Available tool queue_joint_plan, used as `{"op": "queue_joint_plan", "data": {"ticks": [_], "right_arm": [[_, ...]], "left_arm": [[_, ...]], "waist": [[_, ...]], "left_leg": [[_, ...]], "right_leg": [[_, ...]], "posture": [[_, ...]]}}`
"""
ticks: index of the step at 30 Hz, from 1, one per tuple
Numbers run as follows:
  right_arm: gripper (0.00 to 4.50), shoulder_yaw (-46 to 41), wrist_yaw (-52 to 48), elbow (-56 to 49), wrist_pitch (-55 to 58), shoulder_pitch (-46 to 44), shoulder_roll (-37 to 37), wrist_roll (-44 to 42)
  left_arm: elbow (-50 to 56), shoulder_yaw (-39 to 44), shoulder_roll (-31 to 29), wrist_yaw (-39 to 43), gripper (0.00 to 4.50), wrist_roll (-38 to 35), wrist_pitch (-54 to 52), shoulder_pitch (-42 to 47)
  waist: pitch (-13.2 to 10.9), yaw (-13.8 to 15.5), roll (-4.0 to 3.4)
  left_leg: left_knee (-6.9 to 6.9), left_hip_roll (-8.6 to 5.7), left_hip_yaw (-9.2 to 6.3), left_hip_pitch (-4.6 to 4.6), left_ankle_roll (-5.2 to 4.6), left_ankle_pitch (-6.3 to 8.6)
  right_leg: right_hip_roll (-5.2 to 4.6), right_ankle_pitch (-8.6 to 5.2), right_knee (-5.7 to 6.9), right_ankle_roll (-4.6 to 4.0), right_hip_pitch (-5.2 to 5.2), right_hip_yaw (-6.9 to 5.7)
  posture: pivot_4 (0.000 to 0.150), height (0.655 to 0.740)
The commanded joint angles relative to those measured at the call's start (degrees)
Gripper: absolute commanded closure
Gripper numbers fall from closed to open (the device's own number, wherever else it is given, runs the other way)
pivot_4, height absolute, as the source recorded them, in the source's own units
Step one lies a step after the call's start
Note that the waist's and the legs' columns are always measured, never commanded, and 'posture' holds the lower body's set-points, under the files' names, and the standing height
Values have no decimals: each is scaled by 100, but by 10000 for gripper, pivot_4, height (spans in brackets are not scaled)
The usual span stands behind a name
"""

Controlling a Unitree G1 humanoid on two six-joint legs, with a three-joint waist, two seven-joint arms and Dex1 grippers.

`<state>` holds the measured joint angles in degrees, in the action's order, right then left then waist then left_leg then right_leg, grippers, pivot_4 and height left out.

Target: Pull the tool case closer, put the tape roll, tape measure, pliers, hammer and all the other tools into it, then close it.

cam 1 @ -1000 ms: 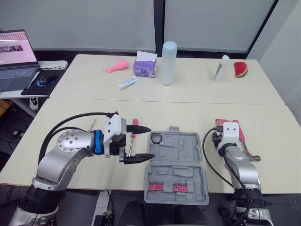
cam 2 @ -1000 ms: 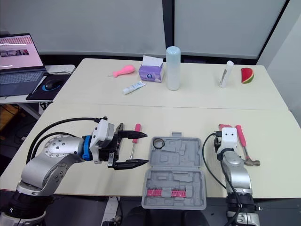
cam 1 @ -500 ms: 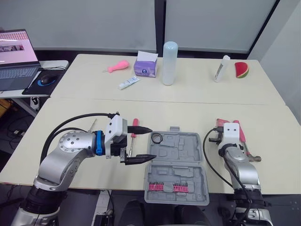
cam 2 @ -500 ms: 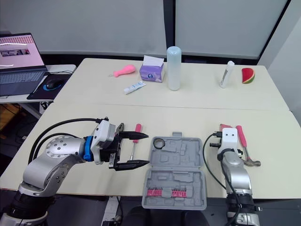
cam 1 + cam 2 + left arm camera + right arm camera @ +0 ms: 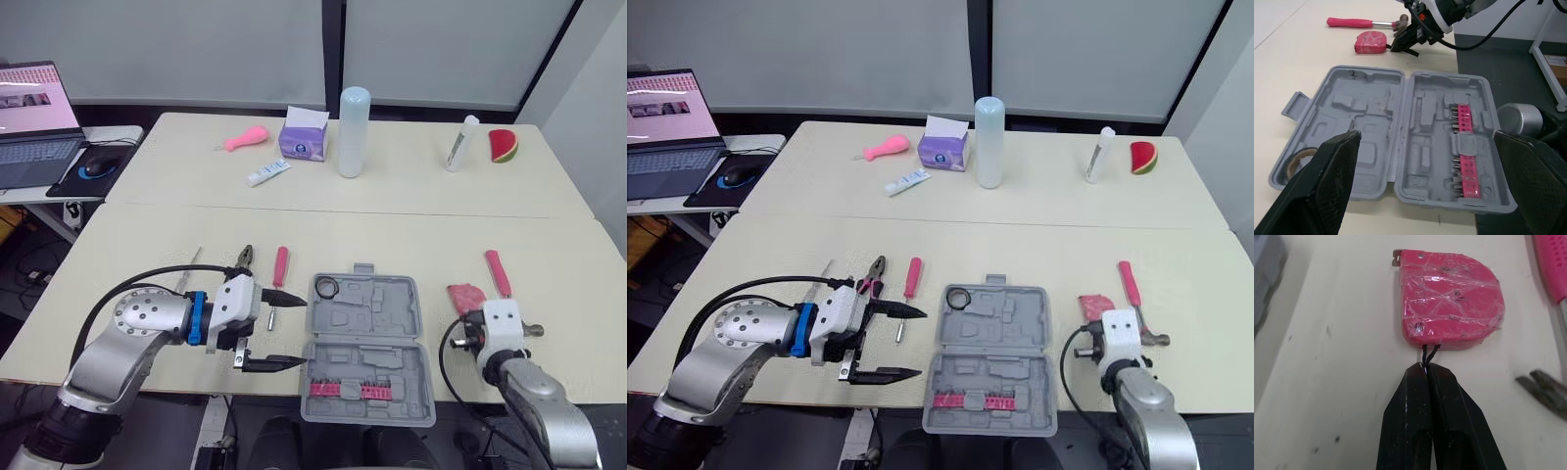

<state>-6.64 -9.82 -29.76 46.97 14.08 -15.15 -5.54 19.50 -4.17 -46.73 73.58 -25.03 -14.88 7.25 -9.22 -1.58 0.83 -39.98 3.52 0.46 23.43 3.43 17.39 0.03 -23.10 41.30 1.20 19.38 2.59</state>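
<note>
We see two pale tables (image 5: 411, 235) pushed together under grey window blinds. In the lower left of the head view our left claw (image 5: 286, 331) hovers with its two fingers spread wide and nothing between them, pointing at the left edge of the tool case (image 5: 364, 348). The case lies open and flat in the lower middle, with a strip of red bits (image 5: 350, 391) in its near half and the tape roll (image 5: 325, 287) sitting in the far left corner of its other half. Just left of the case lie a pink-handled screwdriver (image 5: 279, 269) and the pliers (image 5: 244, 259).

In the lower right, our right claw (image 5: 1426, 368) has its fingers pressed together, and the thin black cord of the pink tape measure (image 5: 1449, 301) runs into the seam at their tips. The tape measure rests on the table right of the case, with the hammer (image 5: 498, 274) just beyond it.

Across the top stand a laptop (image 5: 34, 122), a tissue box (image 5: 302, 137) and a tall bottle (image 5: 353, 117).
</note>
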Motion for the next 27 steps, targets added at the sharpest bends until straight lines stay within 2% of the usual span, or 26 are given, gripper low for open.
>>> {"op": "queue_joint_plan", "data": {"ticks": [1,13,27], "right_arm": [[44860,257,-162,-723,154,501,-138,-56],[44860,618,-345,-1453,389,1850,-297,-159],[44860,755,-444,-1768,535,2273,-470,-319]], "left_arm": [[122,37,-127,175,0,-65,96,-11],[370,-226,-123,212,0,-133,-288,266],[539,-294,-49,32,0,-200,-517,348]], "waist": [[0,0,0],[2,1,3],[3,2,6]], "left_leg": [[0,-1,0,0,0,0],[1,-2,-10,0,-4,2],[0,-1,-16,0,-5,3]], "right_leg": [[1,0,0,0,0,1],[7,0,-10,1,-8,-3],[15,0,-11,1,-11,-2]], "posture": [[1500,7002],[1500,7002],[1500,7002]]}}
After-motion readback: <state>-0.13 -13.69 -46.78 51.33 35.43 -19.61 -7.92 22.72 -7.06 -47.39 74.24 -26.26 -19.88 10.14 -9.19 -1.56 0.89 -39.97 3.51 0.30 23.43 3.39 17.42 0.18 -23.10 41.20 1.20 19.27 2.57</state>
